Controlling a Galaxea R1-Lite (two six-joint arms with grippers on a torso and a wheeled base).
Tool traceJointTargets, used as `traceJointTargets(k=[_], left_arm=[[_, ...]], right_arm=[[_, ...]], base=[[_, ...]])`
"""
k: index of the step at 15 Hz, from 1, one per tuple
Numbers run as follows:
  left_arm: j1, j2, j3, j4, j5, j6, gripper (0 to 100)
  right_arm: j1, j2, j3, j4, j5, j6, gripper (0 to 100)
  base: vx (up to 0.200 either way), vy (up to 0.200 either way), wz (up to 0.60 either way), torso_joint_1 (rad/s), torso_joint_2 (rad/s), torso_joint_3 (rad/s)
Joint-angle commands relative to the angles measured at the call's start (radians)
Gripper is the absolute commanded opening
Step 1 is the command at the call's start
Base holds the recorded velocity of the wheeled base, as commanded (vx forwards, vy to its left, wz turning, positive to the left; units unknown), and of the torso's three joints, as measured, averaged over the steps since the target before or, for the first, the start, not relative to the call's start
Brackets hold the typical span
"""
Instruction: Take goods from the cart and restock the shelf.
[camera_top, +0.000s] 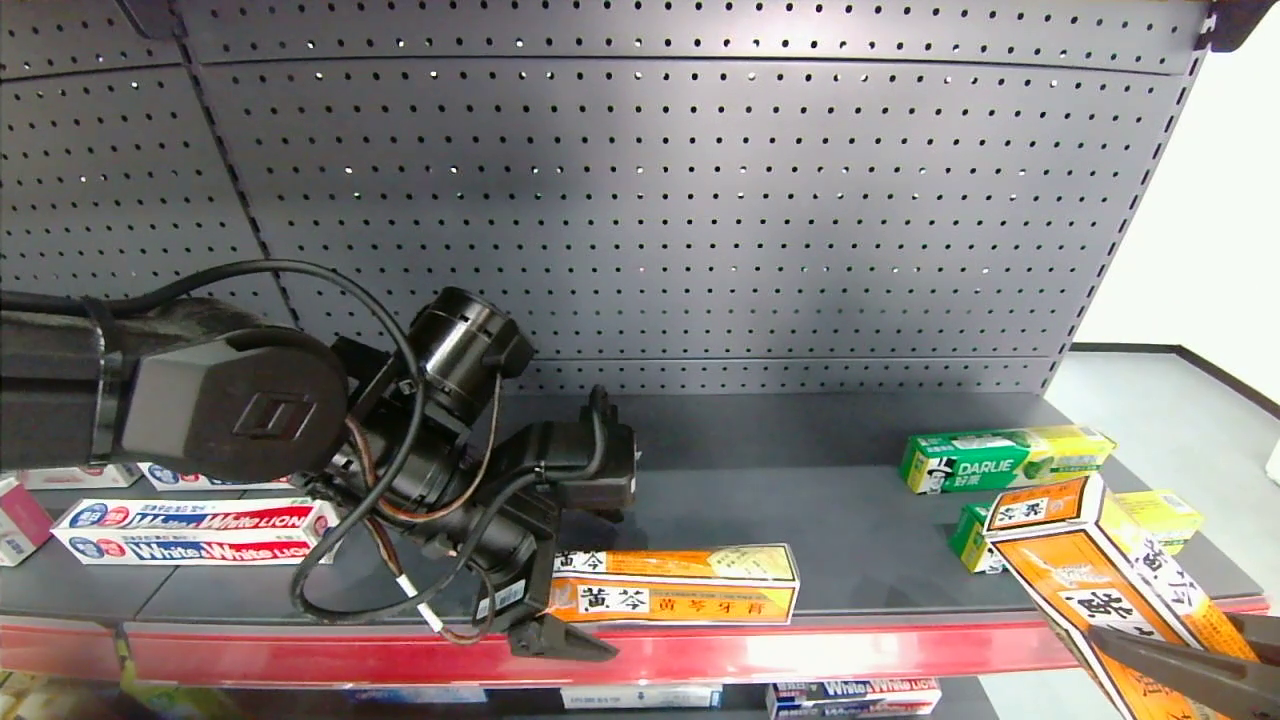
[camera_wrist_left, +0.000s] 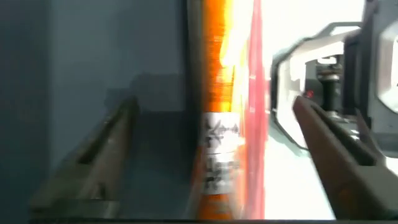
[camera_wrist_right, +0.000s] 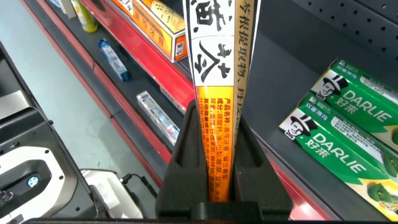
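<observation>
An orange toothpaste box (camera_top: 680, 585) lies flat on the grey shelf (camera_top: 800, 470), along its red front edge. My left gripper (camera_top: 558, 597) is at that box's left end. In the left wrist view this gripper (camera_wrist_left: 214, 106) is open, with one finger on each side of the orange box (camera_wrist_left: 217, 124). A second orange toothpaste box (camera_top: 1090, 570) is tilted at the shelf's right front corner, with my right gripper (camera_top: 1185, 665) shut on it. The right wrist view has the box (camera_wrist_right: 217, 93) clamped between the right gripper's (camera_wrist_right: 217, 124) fingers.
Two green toothpaste boxes (camera_top: 1005, 458) (camera_top: 1170, 512) lie at the right of the shelf, the nearer one partly behind the held box. White toothpaste boxes (camera_top: 195, 528) lie at the left. A pegboard back panel (camera_top: 650, 220) closes the rear. More boxes (camera_top: 850, 695) sit on the shelf below.
</observation>
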Motion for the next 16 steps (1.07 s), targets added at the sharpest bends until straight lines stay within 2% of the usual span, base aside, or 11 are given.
traceJointTargets(k=[1,4,7,16], left_arm=[[0.012,0.001,-0.011,-0.015,0.002,0.000,100],[0.026,0.000,-0.029,-0.018,0.006,-0.003,100],[0.052,-0.005,-0.026,-0.018,0.045,0.000,100],[0.069,0.004,-0.025,-0.021,0.057,0.000,100]], right_arm=[[0.000,-0.002,0.003,-0.001,0.000,0.000,0],[0.000,-0.003,0.002,-0.001,0.000,0.000,0],[0.000,-0.003,0.002,-0.001,0.001,0.000,0],[0.000,-0.003,0.006,-0.001,0.000,0.000,0]], base=[[0.000,0.000,0.00,0.000,0.00,0.000],[0.000,0.000,0.00,0.000,0.00,0.000],[0.000,0.000,0.00,0.000,0.00,0.000],[0.000,0.000,0.00,0.000,0.00,0.000]])
